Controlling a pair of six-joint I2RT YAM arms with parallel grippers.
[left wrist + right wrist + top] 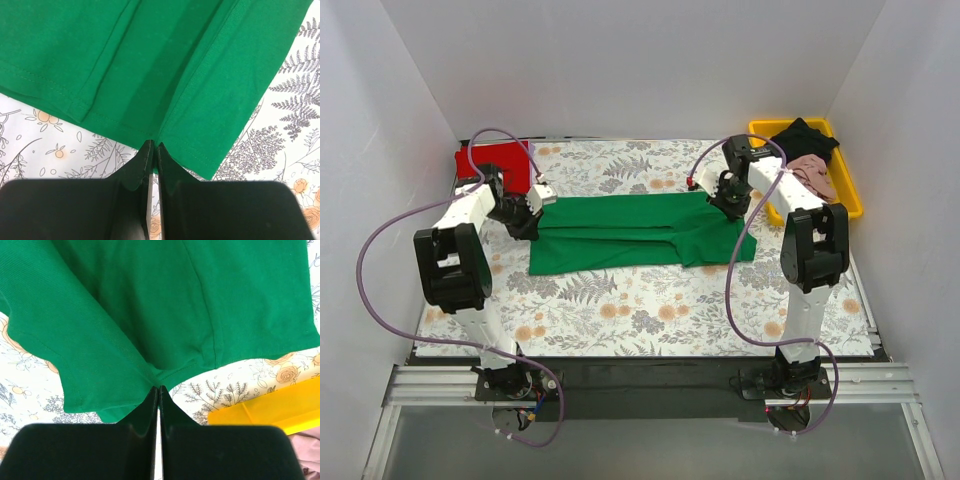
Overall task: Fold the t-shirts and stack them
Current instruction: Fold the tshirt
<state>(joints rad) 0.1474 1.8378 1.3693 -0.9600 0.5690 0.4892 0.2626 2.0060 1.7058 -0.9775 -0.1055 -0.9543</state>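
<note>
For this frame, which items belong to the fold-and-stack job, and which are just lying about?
Part of the job:
- green t-shirt, spread out, pinched by the left pincer and right pincer
- red t-shirt, far left corner
- black t-shirt and pink t-shirt, heaped in the yellow tray

Just lying about:
- floral cloth under everything
- the yellow tray itself

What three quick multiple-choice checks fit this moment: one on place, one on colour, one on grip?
1. Where is the red shirt?
A) far left corner
B) near right corner
C) centre

2. What colour is the middle shirt?
A) black
B) green
C) pink

3. How are the left gripper and right gripper?
A) both open
B) one open
C) both shut on cloth

Answers:
1 A, it lies folded at the far left.
2 B, the middle shirt is plainly green in all views.
3 C, each wrist view shows closed fingers pinching the middle shirt's edge.
</note>
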